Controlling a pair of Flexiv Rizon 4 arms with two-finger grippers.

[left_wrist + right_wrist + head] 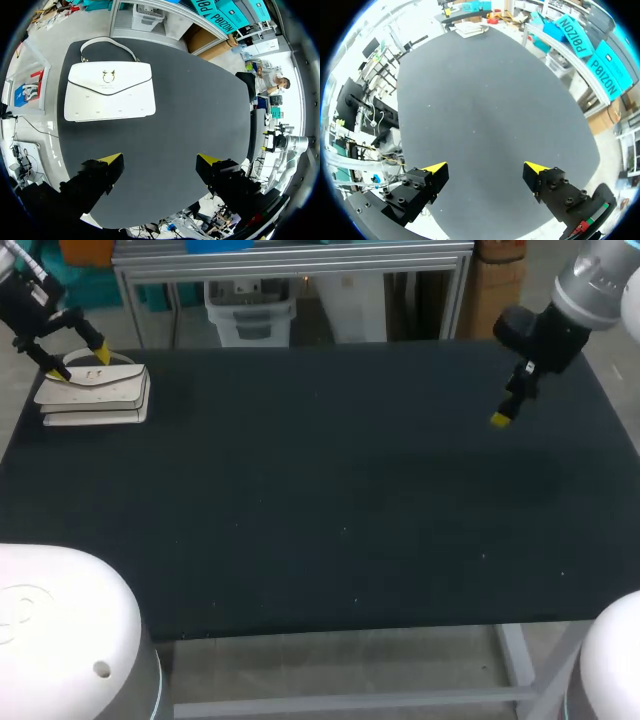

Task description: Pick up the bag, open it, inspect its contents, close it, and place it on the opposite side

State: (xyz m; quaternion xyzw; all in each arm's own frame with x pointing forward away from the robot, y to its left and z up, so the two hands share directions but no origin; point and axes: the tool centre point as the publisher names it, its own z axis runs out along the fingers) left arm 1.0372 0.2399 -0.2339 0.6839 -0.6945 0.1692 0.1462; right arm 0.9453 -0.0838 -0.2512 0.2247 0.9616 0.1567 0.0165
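The dark desk [330, 540] stretches from the front edge; over its right part hangs the right arm [545, 335], jaws spread, gripping nothing; at the far left corner the white bag [95, 398] lies flat, flap closed; the left arm [35, 305] hovers above it, its 2 jaws spread.

The bag [95, 395] [110, 91], at the ten o'clock corner of the table [330, 490] in the head view, is plain white without pattern, with a white handle [107, 42] and a small gold clasp [107, 76] on its flap. The table surface is uniform matt black, marked only by a few scattered pale specks. My left gripper [78, 364] [160, 160] and my right gripper [500, 418] [486, 167] both have black bodies and fingers with bright yellow tips, and my right arm [590, 280] is light grey above its black wrist.
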